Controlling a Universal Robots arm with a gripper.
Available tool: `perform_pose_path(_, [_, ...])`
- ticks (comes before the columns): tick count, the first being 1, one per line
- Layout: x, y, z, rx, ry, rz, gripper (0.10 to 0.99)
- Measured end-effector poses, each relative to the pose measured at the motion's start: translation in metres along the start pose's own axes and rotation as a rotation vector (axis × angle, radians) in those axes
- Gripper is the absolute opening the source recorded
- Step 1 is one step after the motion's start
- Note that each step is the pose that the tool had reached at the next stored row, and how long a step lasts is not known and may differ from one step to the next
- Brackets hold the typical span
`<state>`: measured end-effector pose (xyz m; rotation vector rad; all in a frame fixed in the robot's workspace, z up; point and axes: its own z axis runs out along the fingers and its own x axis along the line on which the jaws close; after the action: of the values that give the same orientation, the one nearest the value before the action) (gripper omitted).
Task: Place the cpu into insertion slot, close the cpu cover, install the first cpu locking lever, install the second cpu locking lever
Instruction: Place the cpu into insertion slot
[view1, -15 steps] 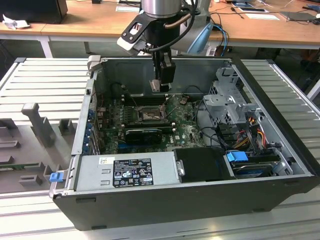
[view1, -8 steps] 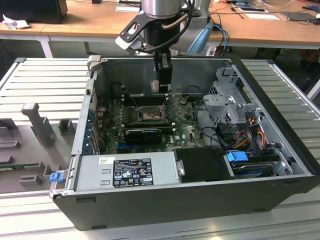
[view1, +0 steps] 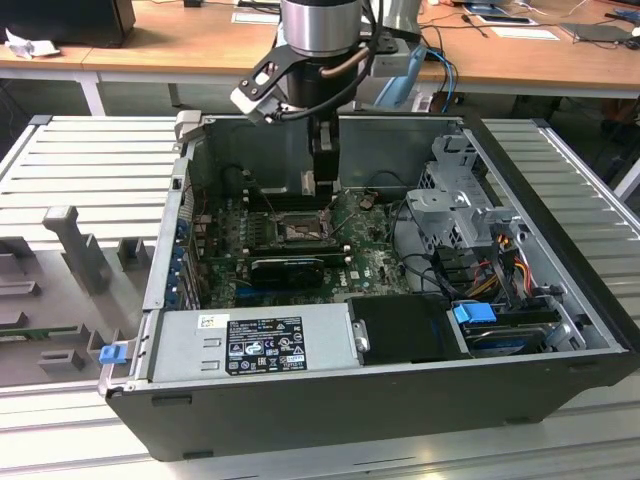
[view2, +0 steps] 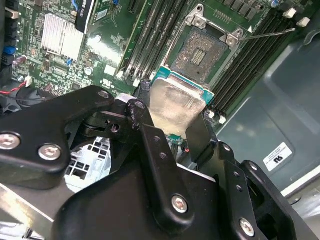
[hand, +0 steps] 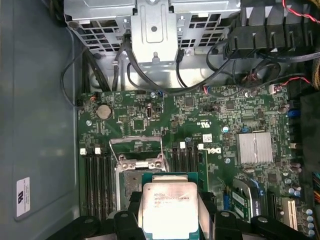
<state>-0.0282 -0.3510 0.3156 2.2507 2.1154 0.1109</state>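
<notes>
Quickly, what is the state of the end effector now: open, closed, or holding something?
The end effector is closed on the cpu, near the insertion slot.

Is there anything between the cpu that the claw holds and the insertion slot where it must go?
Nothing visible. In the second wrist view the claw grips the cpu near the insertion slot, whose middle lies bare; nothing crosses between them.

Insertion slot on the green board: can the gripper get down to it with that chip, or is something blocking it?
Probably yes. The gripper holds the cpu close to the insertion slot, whose middle lies bare, and nothing seems to stand between them.
</notes>
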Motion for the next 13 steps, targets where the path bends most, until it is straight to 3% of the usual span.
perform_pose_path(13, [-0.0003, -0.0013, 0.0155, 0.000, 0.0000, -0.001, 0.529])
